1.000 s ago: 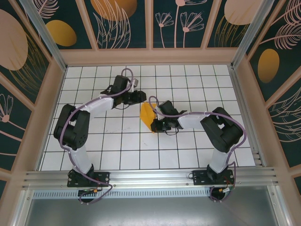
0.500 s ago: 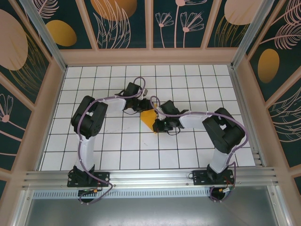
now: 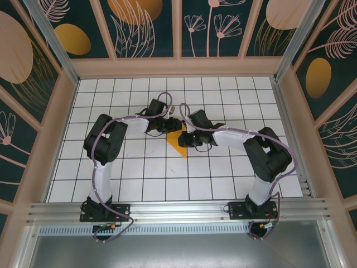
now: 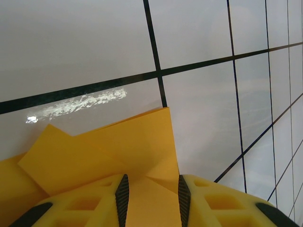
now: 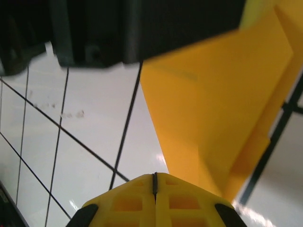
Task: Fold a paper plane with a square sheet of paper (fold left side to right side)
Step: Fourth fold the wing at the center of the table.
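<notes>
The square sheet of paper [image 3: 178,146] lies folded on the tiled floor, orange-yellow, with a point toward the near side. In the left wrist view the paper [image 4: 118,146] has layered flaps and creases. My left gripper [image 3: 174,126] sits over its far edge. Its jaws [image 4: 152,177] stand apart, with flat paper showing between the fingers [image 4: 123,196]. My right gripper [image 3: 187,138] is at the paper's right edge. In its own view it [image 5: 155,174] is shut with nothing between the pads, and the paper [image 5: 213,109] lies just to its right.
White tiled floor [image 3: 139,167] with black grid lines stretches around the paper. Wooden-framed walls [image 3: 178,67] with a floral print close in the workspace. The left arm's dark wrist [image 5: 142,28] hangs close above the right gripper.
The left arm moved a short way right and down to the paper's far edge and then held. The right gripper shifted farther away along the paper's right edge.
</notes>
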Action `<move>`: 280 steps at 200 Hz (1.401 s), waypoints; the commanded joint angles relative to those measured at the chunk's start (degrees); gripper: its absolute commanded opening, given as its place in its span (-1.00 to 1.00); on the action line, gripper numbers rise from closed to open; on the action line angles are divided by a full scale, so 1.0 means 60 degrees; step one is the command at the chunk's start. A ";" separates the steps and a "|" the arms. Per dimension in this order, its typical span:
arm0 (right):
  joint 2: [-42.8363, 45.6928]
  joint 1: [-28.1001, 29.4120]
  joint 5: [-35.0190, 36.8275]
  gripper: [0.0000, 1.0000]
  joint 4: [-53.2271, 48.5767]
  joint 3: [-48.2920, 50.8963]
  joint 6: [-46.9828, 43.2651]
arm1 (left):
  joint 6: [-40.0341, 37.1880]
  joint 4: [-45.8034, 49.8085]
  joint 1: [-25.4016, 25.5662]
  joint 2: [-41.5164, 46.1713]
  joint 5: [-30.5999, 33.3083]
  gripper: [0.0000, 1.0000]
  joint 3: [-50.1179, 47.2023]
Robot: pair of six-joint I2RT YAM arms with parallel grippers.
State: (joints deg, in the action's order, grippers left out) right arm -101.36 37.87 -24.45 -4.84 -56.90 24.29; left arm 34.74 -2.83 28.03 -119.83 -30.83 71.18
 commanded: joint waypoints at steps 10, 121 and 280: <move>-0.0792 -0.0087 0.0168 -1.00 0.0483 -0.0417 0.0168 | 0.0026 0.0236 -0.0014 -0.0113 0.0340 -0.28 -0.0291; -0.0434 -0.0039 0.0188 -1.00 -0.0632 0.1076 -0.0356 | -0.0103 0.0523 -0.0014 -0.0286 0.0670 -0.28 -0.0109; 0.1022 -0.0234 -0.0383 -0.72 -0.0649 0.0302 -0.0400 | -0.0435 0.1386 -0.0213 0.0754 0.0090 0.07 0.0961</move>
State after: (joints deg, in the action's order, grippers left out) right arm -98.59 37.78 -26.63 -5.80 -53.34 22.55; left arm 34.11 1.61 28.34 -119.74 -30.72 74.04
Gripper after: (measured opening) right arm 0.121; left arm 0.503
